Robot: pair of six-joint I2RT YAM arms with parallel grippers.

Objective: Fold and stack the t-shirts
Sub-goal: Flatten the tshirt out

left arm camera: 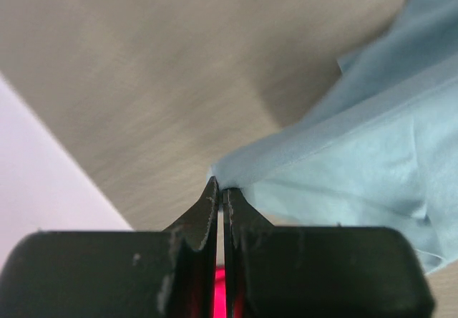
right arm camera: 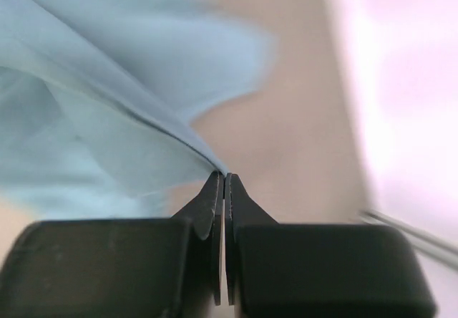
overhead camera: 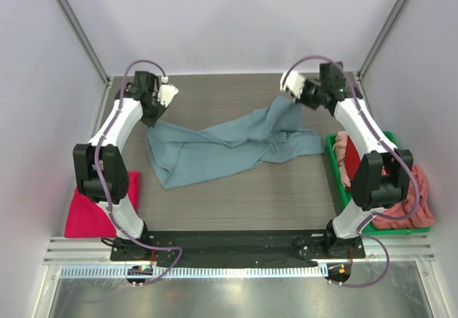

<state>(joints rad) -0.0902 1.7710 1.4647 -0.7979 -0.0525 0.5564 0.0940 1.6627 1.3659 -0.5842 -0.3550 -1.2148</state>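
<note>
Grey wood-grain table (overhead camera: 286, 196), white walls round it, grey-blue t-shirt (overhead camera: 215, 150) strung across far-centre, left gripper (left arm camera: 220, 189) jaws clamped on its left corner, right gripper (right arm camera: 223, 178) jaws clamped on its right end, magenta t-shirt (overhead camera: 89, 207) at near-left corner, green bin (overhead camera: 401, 227) at right edge.

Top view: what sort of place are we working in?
Probably a lab robot cell, not a home: plain pale walls on metal frame posts, a wood-grain table, and a green bin at the right.

Soft matt cloth t-shirt (overhead camera: 215, 150); matt wood-grain table (overhead camera: 286, 189).
</note>
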